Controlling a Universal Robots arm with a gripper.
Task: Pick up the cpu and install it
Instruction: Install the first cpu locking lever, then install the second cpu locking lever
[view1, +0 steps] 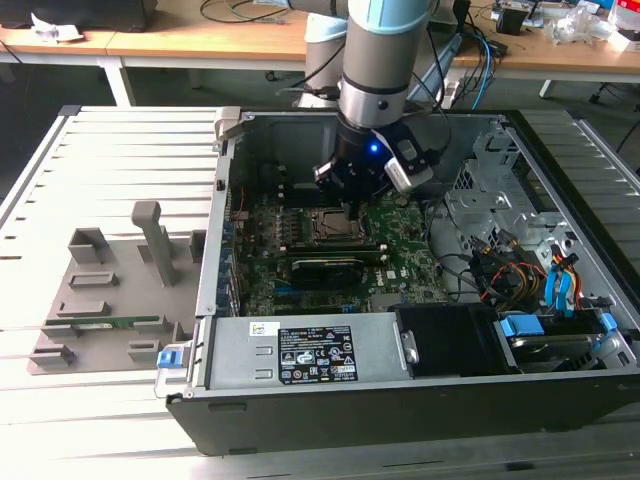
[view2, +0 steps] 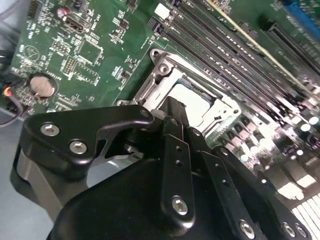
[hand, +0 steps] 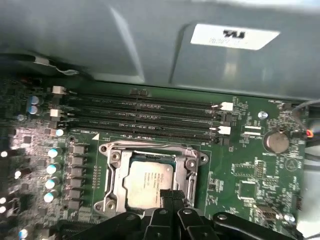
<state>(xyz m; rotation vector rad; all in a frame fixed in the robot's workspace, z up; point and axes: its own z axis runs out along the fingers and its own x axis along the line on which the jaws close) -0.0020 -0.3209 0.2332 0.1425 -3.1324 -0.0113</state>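
The cpu (hand: 147, 182) lies flat inside the socket frame (hand: 112, 160) on the green motherboard, its silver-grey top facing up. In the second wrist view the cpu (view2: 192, 97) shows just beyond my black fingers. My gripper (hand: 171, 196) hangs right over one edge of the chip with its fingers pressed together, tips at or touching that edge. In the exterior view the gripper (view1: 352, 205) reaches down into the open computer case directly above the socket and the cpu (view1: 328, 225). The fingers hold nothing.
Memory slots (hand: 140, 117) run beside the socket, with the case wall behind them. A coin battery (hand: 276, 141) sits nearby. A drive cage (view1: 500, 190) and cables (view1: 520, 270) fill the case's right side. A grey fixture tray (view1: 110, 300) with a green memory stick (view1: 115, 322) lies at the exterior view's left.
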